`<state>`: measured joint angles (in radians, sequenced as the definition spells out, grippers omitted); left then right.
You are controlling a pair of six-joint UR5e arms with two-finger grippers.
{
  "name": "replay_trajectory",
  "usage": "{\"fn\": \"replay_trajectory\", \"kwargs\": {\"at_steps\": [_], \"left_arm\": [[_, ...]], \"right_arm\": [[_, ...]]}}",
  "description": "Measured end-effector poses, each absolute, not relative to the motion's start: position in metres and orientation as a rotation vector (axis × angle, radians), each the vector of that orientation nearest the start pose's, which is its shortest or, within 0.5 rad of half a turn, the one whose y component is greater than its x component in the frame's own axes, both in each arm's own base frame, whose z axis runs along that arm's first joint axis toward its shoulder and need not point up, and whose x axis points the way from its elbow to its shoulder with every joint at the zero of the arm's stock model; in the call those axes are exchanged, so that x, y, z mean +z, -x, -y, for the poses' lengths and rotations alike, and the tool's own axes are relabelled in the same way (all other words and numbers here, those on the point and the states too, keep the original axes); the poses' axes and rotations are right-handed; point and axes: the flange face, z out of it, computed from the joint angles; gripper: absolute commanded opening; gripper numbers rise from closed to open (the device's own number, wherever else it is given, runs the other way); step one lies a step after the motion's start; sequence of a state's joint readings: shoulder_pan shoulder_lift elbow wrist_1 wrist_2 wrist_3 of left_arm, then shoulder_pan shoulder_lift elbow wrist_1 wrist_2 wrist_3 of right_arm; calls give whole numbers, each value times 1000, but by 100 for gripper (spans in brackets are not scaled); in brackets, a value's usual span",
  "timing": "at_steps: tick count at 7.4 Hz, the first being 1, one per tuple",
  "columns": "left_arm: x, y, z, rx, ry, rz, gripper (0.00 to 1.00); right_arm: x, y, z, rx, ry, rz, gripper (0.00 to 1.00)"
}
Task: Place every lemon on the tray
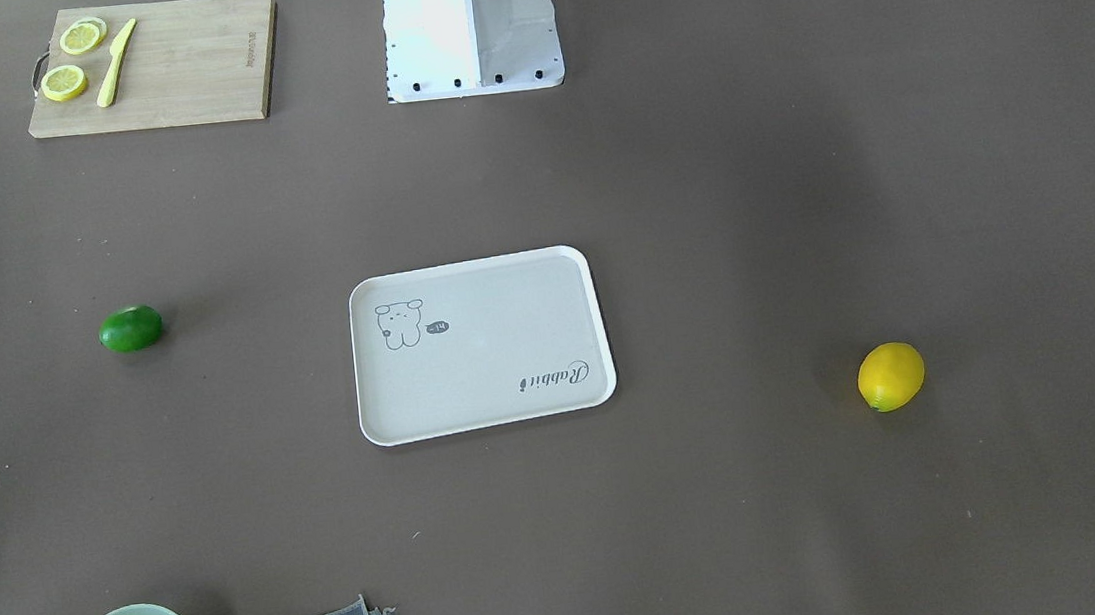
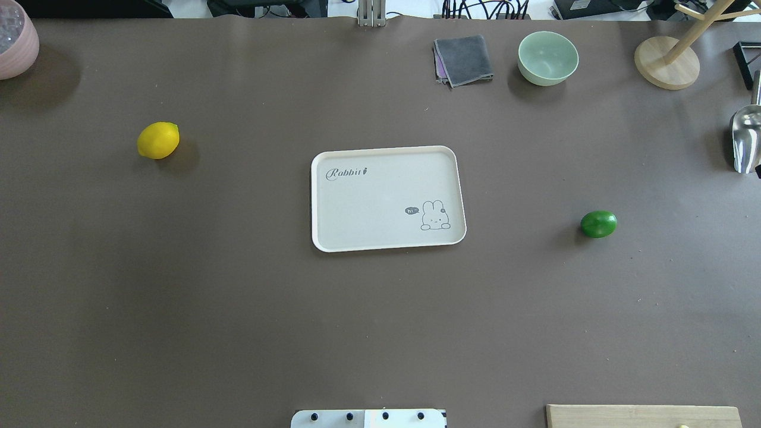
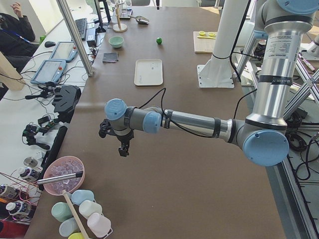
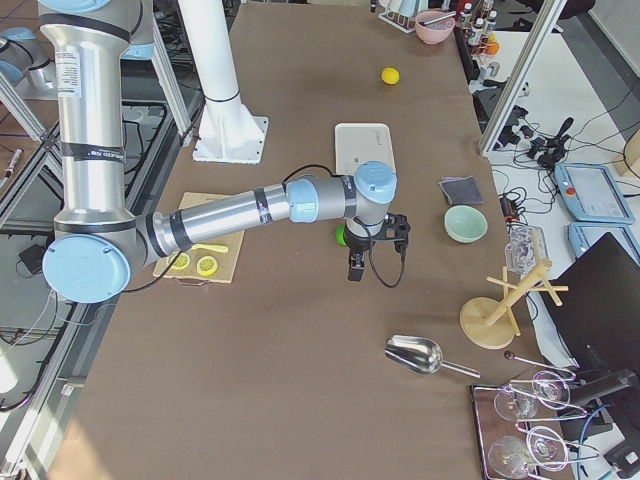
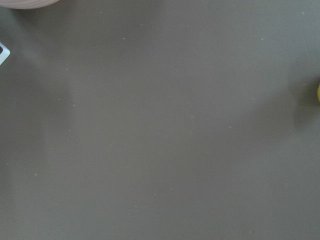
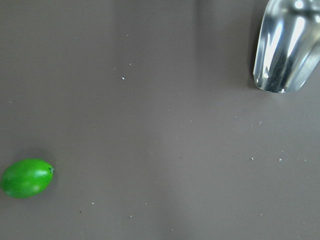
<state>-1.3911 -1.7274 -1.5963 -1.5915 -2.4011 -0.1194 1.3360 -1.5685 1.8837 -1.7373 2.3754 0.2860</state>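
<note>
Opening step: the tray (image 2: 313,202) holds no lemon; on the worktop (image 2: 238,327) the yellow lemon (image 2: 158,140) lies well apart on its left-arm side, the green lemon (image 2: 598,224) opposite. Whether the left tool (image 3: 123,147) or right tool (image 4: 356,268) is spread, I cannot tell. Next, I judge, a tool must descend over its nearer lemon

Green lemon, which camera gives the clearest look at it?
The right wrist-mounted view: the green lemon is largest there, whole and unobstructed. Overhead and front-facing views show it whole but small, exterior left as a far speck, exterior right mostly hidden behind the right arm. The left wrist view misses it.
</note>
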Motion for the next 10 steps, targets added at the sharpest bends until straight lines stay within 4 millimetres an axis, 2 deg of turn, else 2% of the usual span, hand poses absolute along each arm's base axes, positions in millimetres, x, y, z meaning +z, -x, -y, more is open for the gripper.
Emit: {"fn": "replay_trajectory", "kwargs": {"at_steps": [2, 3, 4, 5, 6, 7, 10], "left_arm": [[515, -134, 598, 228, -41, -851, 99], [504, -173, 610, 272, -44, -829, 99], [501, -209, 613, 309, -61, -800, 99], [507, -239, 614, 337, -87, -789, 98], [516, -262, 615, 369, -132, -800, 98], [521, -276, 615, 402, -182, -821, 98], [496, -287, 613, 454, -245, -887, 98]], "right_arm": [[489, 123, 497, -26, 116, 801, 100], [479, 156, 501, -43, 135, 792, 100], [472, 181, 503, -55, 148, 781, 100], [465, 201, 503, -60, 153, 773, 100], [460, 213, 503, -61, 151, 771, 100], [457, 219, 503, -60, 147, 773, 100], [455, 223, 503, -60, 144, 775, 100]]}}
